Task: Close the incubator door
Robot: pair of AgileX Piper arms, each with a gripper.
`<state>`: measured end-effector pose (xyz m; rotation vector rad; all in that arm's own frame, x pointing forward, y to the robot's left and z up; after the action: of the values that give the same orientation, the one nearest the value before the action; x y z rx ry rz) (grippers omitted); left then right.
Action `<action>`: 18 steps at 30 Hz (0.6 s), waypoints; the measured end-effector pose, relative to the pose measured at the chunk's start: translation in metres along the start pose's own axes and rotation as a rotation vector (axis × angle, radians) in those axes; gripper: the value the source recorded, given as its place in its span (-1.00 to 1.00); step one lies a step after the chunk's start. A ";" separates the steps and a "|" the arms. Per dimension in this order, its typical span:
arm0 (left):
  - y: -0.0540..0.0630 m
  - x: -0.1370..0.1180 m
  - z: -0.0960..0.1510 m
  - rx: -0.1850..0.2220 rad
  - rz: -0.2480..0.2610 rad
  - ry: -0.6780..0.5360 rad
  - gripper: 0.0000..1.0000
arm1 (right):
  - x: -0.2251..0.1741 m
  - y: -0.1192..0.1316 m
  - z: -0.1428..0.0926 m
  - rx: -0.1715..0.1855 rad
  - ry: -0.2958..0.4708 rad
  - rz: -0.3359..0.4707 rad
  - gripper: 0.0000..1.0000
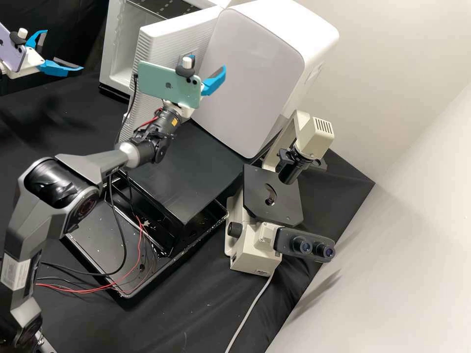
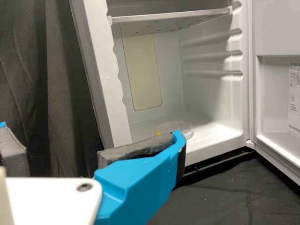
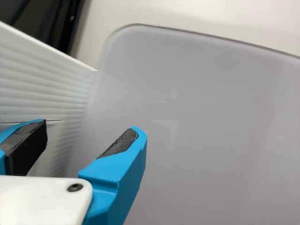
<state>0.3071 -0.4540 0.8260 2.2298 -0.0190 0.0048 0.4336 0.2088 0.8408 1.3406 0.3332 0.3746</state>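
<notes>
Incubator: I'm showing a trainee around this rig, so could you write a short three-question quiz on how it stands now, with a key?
1. True or false: the door of the incubator stands open.
2. Multiple choice: the right gripper is
A) shut on the door
B) open, holding nothing
C) shut, holding nothing
3. Short answer: in the left wrist view, what lies on the incubator's floor, below the shelf?

Key: 1. True; 2. B; 3. A clear dish.

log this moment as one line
white incubator door open | left gripper open, empty | right gripper open, empty | clear round dish inside
</notes>
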 end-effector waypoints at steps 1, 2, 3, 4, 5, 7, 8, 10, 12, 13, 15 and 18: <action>0.000 0.000 0.000 0.000 0.000 0.000 1.00 | 0.002 -0.002 -0.005 -0.010 0.007 -0.008 -1.00; 0.000 0.000 0.000 0.000 0.000 0.000 1.00 | 0.005 -0.003 -0.008 -0.018 0.008 -0.014 -1.00; 0.000 0.000 0.000 0.000 0.000 0.000 1.00 | 0.007 -0.003 -0.011 -0.016 0.010 -0.015 -1.00; 0.000 0.000 0.000 0.000 0.000 0.000 1.00 | 0.009 -0.002 -0.015 -0.015 0.013 -0.011 -1.00; 0.000 0.000 0.000 0.000 0.000 0.000 1.00 | 0.012 -0.003 -0.019 -0.020 0.018 -0.014 -1.00; 0.000 0.000 0.000 0.000 0.000 0.000 1.00 | 0.016 -0.004 -0.025 -0.021 0.024 -0.022 -1.00; 0.000 0.000 0.000 0.000 0.000 0.000 1.00 | 0.018 -0.005 -0.030 -0.026 0.029 -0.027 -1.00; 0.000 0.000 0.000 0.000 0.000 0.000 1.00 | 0.022 -0.009 -0.036 -0.035 0.035 -0.043 -1.00; 0.000 0.000 0.000 0.000 0.000 0.000 1.00 | 0.026 -0.010 -0.043 -0.034 0.046 -0.053 -1.00; 0.000 0.000 0.000 0.000 0.000 0.000 1.00 | 0.028 -0.011 -0.048 -0.041 0.053 -0.061 -1.00; 0.000 0.000 0.000 0.000 0.000 0.000 1.00 | 0.033 -0.013 -0.055 -0.056 0.068 -0.075 -1.00; 0.000 0.000 0.000 0.000 0.000 0.000 1.00 | 0.042 -0.014 -0.065 -0.078 0.094 -0.084 -1.00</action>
<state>0.3071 -0.4540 0.8260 2.2298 -0.0190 0.0048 0.4436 0.2823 0.8129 1.2308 0.4472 0.3775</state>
